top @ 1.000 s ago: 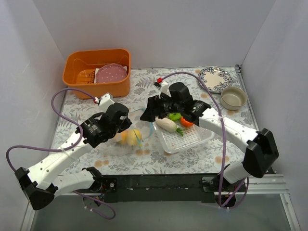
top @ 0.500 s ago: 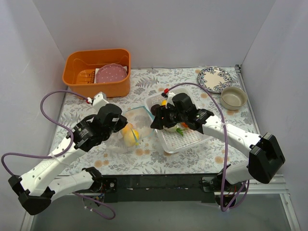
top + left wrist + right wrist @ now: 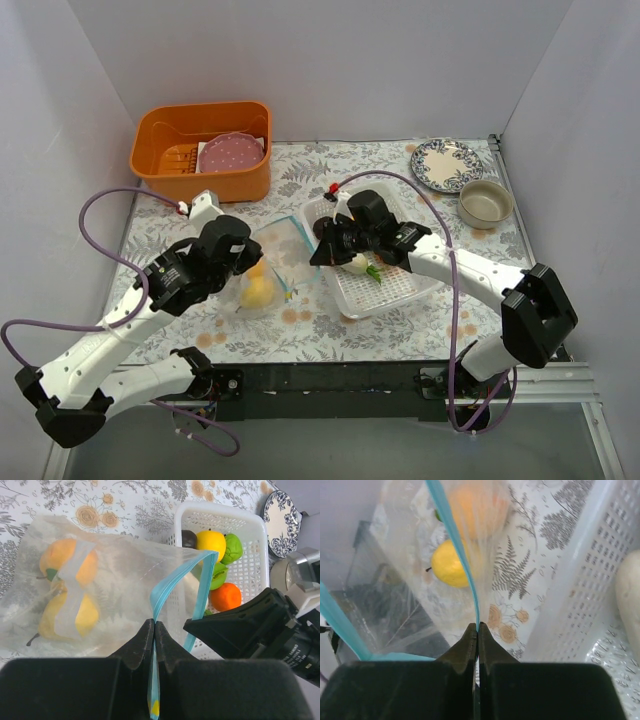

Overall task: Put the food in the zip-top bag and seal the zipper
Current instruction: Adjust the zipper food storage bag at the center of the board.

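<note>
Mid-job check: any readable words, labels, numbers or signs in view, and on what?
No legible text in any view.
White label on the zip-top bag: no print can be made out.
Tiny pale marks on the right arm's black camera housing: too small to read.

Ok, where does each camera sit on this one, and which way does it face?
Top external: above and behind the arm bases, looking down on the table; both arms show.
Left wrist: on the left arm, facing far-right over the zip-top bag to the basket; left jaws shut on the zipper.
Right wrist: on the right arm, facing left across the bag; right jaws shut on the zipper.
Shared: both wrist views show the bag, zipper and basket.
</note>
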Controlling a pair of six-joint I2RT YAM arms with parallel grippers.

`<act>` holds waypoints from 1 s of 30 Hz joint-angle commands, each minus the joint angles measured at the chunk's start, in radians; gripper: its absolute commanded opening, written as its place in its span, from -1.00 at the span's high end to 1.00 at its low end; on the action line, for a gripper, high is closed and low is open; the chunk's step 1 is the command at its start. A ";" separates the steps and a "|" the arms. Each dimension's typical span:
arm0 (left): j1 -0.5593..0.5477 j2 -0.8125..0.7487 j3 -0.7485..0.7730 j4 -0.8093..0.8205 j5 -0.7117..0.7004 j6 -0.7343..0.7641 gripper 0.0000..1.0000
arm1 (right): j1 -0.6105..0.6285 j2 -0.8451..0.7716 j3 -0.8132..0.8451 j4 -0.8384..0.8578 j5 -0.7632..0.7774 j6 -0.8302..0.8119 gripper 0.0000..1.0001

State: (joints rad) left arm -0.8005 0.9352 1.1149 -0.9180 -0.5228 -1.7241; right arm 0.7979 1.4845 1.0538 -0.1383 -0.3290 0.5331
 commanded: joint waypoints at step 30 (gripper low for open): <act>-0.002 -0.004 0.069 -0.121 -0.172 0.044 1.00 | 0.066 0.192 0.232 0.046 -0.108 0.007 0.95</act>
State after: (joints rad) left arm -0.8005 0.8783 1.2449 -1.0771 -0.7315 -1.6726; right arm 0.8642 1.6596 1.3800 -0.1333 -0.4511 0.5068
